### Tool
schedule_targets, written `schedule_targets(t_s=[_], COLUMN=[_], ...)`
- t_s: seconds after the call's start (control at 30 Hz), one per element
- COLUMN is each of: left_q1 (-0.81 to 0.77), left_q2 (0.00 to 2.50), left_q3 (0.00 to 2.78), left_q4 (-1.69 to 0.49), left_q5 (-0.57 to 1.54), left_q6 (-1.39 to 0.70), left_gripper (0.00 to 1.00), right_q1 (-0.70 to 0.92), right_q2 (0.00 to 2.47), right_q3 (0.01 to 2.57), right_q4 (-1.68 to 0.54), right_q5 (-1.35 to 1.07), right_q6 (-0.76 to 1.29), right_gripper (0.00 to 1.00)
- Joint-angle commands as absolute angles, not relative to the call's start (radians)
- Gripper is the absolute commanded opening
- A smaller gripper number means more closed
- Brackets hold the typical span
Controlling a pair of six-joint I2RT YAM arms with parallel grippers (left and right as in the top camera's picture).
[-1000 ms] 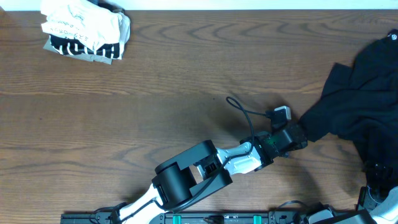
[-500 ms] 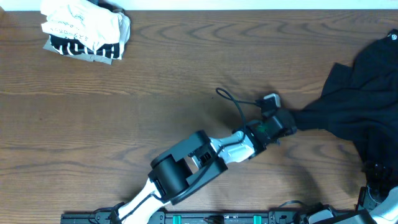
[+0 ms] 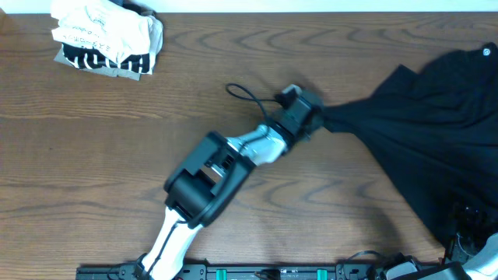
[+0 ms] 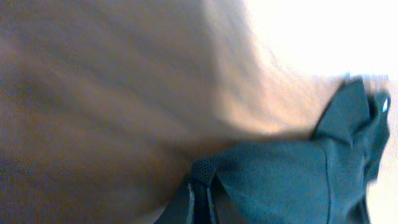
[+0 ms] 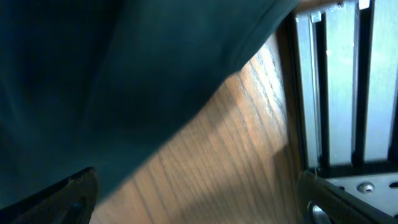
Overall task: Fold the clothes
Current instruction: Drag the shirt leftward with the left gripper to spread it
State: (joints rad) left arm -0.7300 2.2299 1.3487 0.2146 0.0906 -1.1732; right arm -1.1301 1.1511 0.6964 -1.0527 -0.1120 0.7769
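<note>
The clothes, a large black shirt (image 3: 424,132), lie spread over the right side of the wooden table, drawn out to a point at the left. My left gripper (image 3: 314,118) is shut on that pointed edge. In the left wrist view the blurred fabric (image 4: 292,180) is pinched between the shut fingertips (image 4: 200,200). A tiny white mark (image 3: 486,53) shows near the shirt's far right. My right gripper (image 5: 199,205) is wide open low over bare wood at the table's near right corner, with the shirt's hem (image 5: 124,93) just ahead of it. In the overhead view the right arm (image 3: 467,233) is mostly out of frame.
A white folded bundle with black lettering (image 3: 105,43) sits at the far left corner. The left arm (image 3: 206,183) stretches diagonally across the table's middle, its cable (image 3: 249,95) looping beside the wrist. A metal rail (image 5: 336,81) runs along the near table edge by the right gripper.
My left gripper has closed on the shirt's edge and swung left and toward the far side, dragging the fabric out into a long stretched point. The right gripper has stayed put.
</note>
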Motion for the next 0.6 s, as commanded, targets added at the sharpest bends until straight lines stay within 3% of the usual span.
schedule_targets(t_s=[0.0,0.57], left_q1=[-0.627,-0.284], left_q2=[2.250,2.242], left_q3=[1.332,1.332], left_q4=[0.142,-0.102], left_q5=[0.110,0.199], left_q6=[-1.156,-1.092], left_gripper=[0.06,0.06], right_q1=[-1.135,-1.106], right_q2=[1.150,1.150], right_q3=[0.696,0.696], right_q4=[-1.065,-1.089], right_q5=[-0.102,-0.126], right_q6=[0.764,0.744], right_gripper=[0.99,0.99])
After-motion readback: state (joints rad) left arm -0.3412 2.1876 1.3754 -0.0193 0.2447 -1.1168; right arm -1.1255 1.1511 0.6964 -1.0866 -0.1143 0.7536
